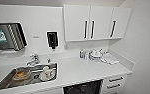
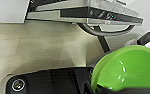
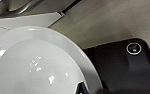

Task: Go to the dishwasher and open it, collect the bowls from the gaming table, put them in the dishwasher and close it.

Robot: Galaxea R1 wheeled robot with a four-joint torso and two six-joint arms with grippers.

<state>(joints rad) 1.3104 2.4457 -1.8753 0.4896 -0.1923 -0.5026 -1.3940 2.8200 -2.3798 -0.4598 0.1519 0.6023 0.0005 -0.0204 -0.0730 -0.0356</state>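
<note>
A bright green bowl (image 2: 126, 70) sits close in the left wrist view, and my left gripper (image 2: 94, 88) is shut on its rim. Beyond it hangs the dishwasher's steel door (image 2: 91, 12), swung open, with its bar handle (image 2: 108, 33) showing. My right gripper (image 3: 82, 89) is shut on the rim of a white bowl (image 3: 33, 62) above the pale floor. In the head view the dishwasher (image 1: 82, 88) is a dark opening under the white counter (image 1: 91, 68). The gaming table is out of view.
A steel sink (image 1: 6, 81) at the left holds several dishes, with a tap (image 1: 34, 60) behind it. More dishes and a bottle (image 1: 81, 53) stand at the counter's back right. White drawers (image 1: 114, 83) stand right of the dishwasher; wall cupboards (image 1: 96, 22) hang above.
</note>
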